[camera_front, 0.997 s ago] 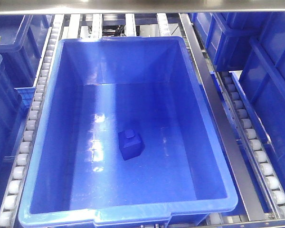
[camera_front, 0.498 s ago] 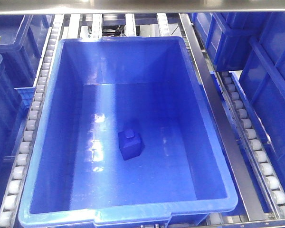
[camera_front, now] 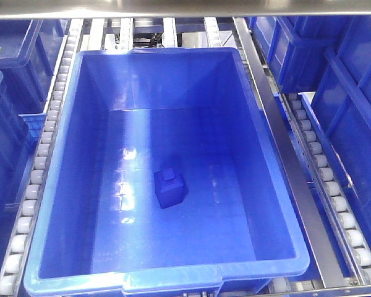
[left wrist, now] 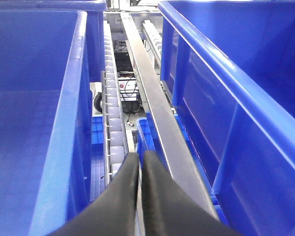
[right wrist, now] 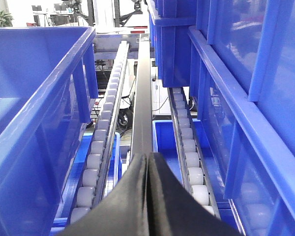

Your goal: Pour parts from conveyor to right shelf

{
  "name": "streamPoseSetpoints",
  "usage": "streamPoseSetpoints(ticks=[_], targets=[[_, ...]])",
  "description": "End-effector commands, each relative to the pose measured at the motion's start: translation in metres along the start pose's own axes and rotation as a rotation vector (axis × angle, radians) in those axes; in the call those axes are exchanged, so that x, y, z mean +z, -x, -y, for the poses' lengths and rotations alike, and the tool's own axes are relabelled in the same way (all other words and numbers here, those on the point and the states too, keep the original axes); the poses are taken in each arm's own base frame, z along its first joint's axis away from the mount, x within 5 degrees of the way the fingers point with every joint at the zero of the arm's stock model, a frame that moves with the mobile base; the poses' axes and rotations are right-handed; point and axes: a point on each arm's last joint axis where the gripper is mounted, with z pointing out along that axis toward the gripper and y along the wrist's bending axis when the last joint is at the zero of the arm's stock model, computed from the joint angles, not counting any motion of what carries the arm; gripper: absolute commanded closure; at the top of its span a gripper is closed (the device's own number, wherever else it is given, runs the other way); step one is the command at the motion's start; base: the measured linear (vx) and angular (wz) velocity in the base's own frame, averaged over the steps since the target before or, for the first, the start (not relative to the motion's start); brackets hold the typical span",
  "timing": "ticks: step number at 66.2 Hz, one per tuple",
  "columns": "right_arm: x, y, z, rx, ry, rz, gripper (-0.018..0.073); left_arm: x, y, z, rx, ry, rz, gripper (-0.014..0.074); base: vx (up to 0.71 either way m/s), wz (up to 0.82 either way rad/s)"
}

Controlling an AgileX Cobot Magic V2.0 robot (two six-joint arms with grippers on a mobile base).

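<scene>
Item one: the blue block (camera_front: 169, 188), small, with a square stud on top. I found it lying on the floor of the large blue crate (camera_front: 267, 185), a little left of centre and nearer the front wall, touching none of the walls.

Item two: that crate, open-topped and glossy. It sat on the roller shelf (camera_front: 39, 166), with white roller tracks running along both of its long sides and a steel rail (camera_front: 289, 179) on its right.

Item three: neighbouring blue crates (camera_front: 349, 117) stood on both sides, only partly in view.

Item four: the left gripper (left wrist: 139, 169). From my left wrist camera I saw its two black fingers (left wrist: 123, 189) pressed almost together, a thin slit between them, nothing held. It pointed along a gap between two crates, above a roller track (left wrist: 112, 123) and a steel rail (left wrist: 157, 123).

Item five: the right gripper (right wrist: 148, 164). Its black fingers (right wrist: 167, 196) met along one line, nothing held. It sat over a dark rail (right wrist: 142, 98) between two roller tracks (right wrist: 101, 142), with crate walls on either side.
</scene>
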Motion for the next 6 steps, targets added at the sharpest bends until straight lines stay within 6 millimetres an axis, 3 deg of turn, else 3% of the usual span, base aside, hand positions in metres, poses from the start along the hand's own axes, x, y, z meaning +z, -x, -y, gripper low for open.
streamPoseSetpoints(ticks=[1,6], targets=[[-0.0007,0.0047,-0.0001,-0.01,0.001,0.083,0.0567,-0.0028,0.0136,0.0008,-0.016,-0.011,0.104,0.0603,0.0,0.0],[-0.0007,0.0047,-0.0001,-0.01,0.001,0.083,0.0567,-0.0028,0.0136,0.0008,-0.016,-0.011,0.104,0.0603,0.0,0.0]])
